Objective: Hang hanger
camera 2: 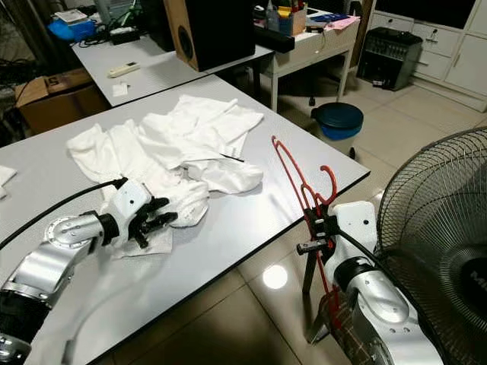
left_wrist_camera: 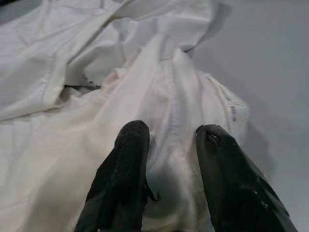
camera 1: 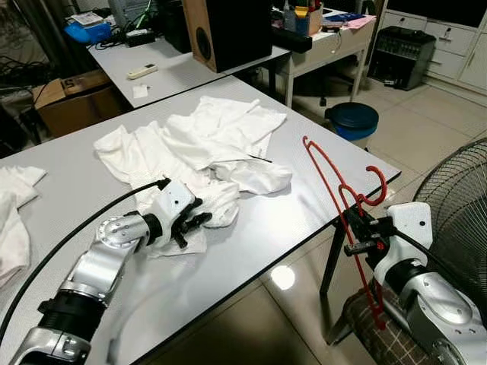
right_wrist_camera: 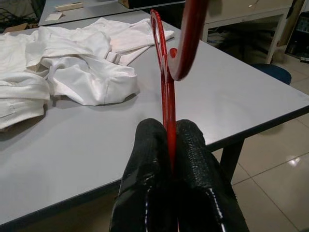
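Observation:
A crumpled white garment (camera 1: 205,144) lies spread on the grey table (camera 1: 304,220). My left gripper (camera 1: 190,217) rests on its near edge, and in the left wrist view a raised fold of the cloth (left_wrist_camera: 169,96) lies between the two open black fingers (left_wrist_camera: 128,159). To the right, off the table's corner, my right gripper (camera 1: 358,224) is shut on the thin red hanger (camera 1: 326,176). The hanger stands nearly upright and edge-on, its hook (camera 1: 374,186) curling toward me. In the right wrist view the red wire (right_wrist_camera: 164,72) runs up from between the closed fingers (right_wrist_camera: 147,159).
A large fan grille (camera 1: 456,182) stands close on the right. A blue bin (camera 1: 351,120) sits on the tiled floor beyond the table corner. A checked stool (camera 1: 380,338) is under the right arm. Another white cloth (camera 1: 15,205) lies at the far left. A second table with a speaker box (camera 1: 228,30) stands behind.

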